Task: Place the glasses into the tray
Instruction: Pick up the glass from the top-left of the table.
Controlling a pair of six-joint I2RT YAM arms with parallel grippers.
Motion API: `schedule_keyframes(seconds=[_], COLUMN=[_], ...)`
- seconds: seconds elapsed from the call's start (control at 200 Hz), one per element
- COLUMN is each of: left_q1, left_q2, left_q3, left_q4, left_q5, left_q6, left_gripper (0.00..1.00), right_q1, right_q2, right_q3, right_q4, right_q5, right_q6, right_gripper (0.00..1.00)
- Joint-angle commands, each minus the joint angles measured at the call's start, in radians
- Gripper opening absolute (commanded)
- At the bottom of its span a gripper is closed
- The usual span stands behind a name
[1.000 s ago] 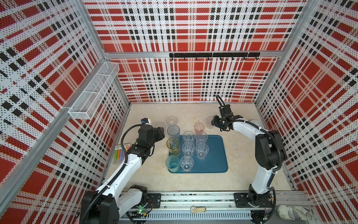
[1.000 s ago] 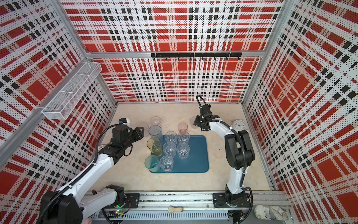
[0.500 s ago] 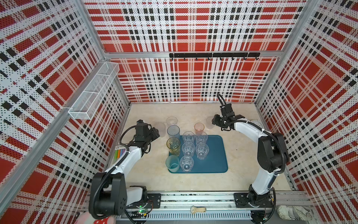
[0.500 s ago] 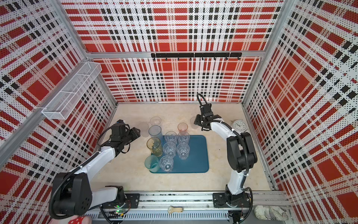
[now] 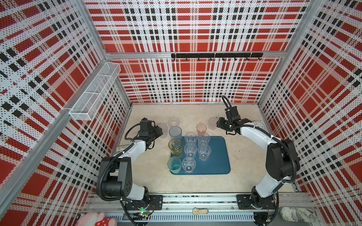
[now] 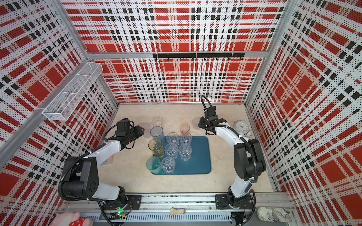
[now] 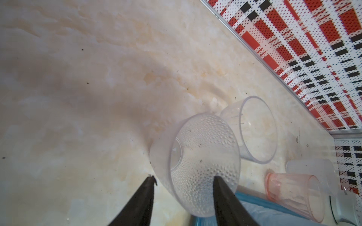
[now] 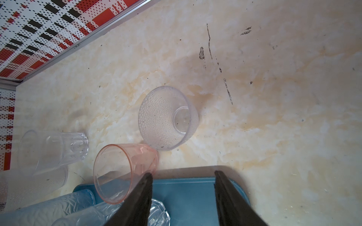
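Note:
The blue tray point(image 5: 217, 156) carries several clear faceted glasses point(image 5: 190, 150), with a teal glass point(image 5: 174, 164) and an amber glass point(image 5: 175, 146) at its left edge. Behind it on the table stand a grey-blue glass point(image 5: 175, 133), a clear glass point(image 5: 173, 122) and a pink glass point(image 5: 201, 129). My left gripper point(image 7: 183, 177) is open. One finger is outside a frosted dotted glass point(image 7: 195, 148) and the other lies over it. My right gripper point(image 8: 183, 173) is open and empty over the tray's point(image 8: 184, 195) far corner, short of another frosted glass point(image 8: 166, 117).
A white alarm clock point(image 5: 258, 125) stands by the right wall behind my right arm. A wire-mesh basket point(image 5: 94, 97) hangs on the left wall and a black hook rail point(image 5: 215, 55) on the back wall. A coloured flat item point(image 5: 122, 148) lies by the left wall.
My left arm has folded lower and its jaws have narrowed around the frosted glass at the back left. My right gripper has hardly moved.

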Motion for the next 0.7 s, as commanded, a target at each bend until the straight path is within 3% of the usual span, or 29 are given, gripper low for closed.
schedule_keyframes(seconds=[0.0,0.341,0.696], left_q1=[0.008,0.008,0.010], left_q2=[0.032,0.107,0.083], left_q3=[0.021,0.027,0.022], left_q4=[0.014,0.030,0.023], left_q5=[0.006,0.008,0.022], left_q6=[-0.006,-0.020,-0.021], left_gripper=[0.50,0.39,0.14], right_q1=[0.011,0.029,0.044], right_q2=[-0.041,-0.049,-0.057], right_q3=[-0.019,-0.053,-0.053], right_q4=[0.021,0.033,0.043], right_q5=[0.017,0.026,0.012], right_q6=[-0.002,0.004,0.006], right_gripper=[0.54,0.54,0.54])
